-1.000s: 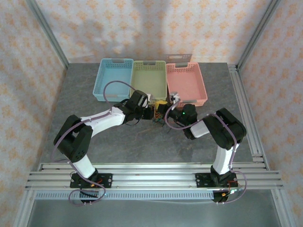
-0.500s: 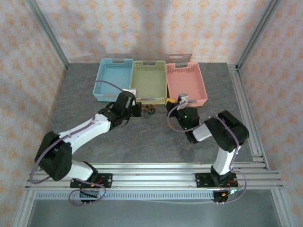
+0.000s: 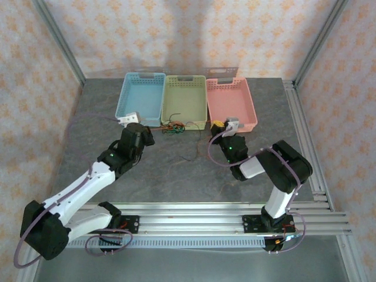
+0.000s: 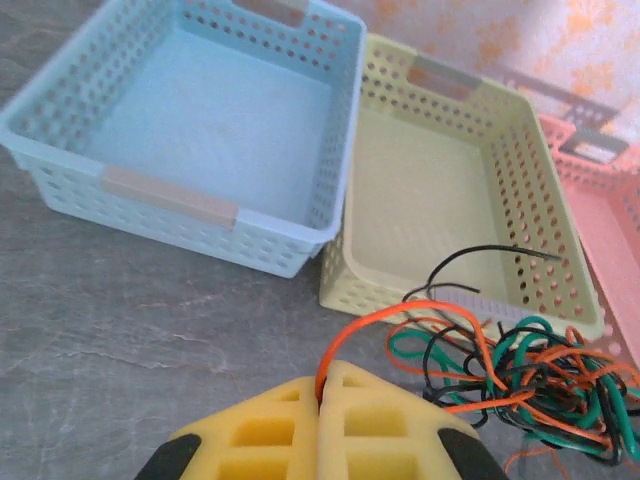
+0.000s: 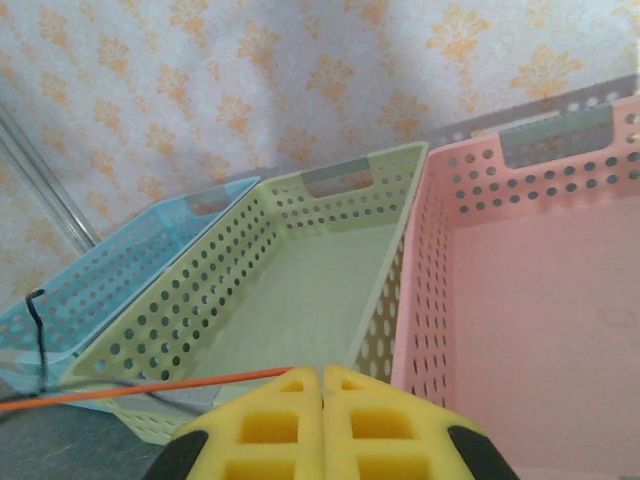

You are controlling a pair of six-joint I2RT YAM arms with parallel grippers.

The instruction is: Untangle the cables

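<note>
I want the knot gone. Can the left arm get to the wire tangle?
Probably yes: its gripper pinches an orange wire leading into the tangle, with nothing in between.

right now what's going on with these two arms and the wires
Two robot arms are working on a tangle of thin cables hanging in the air over the front rim of the green basket. The left gripper is shut on an orange wire that runs into the tangle; the right gripper is shut on an orange strand stretched straight off to its left. Whether it is the same wire is unclear; the bundle is not yet untangled.
</note>
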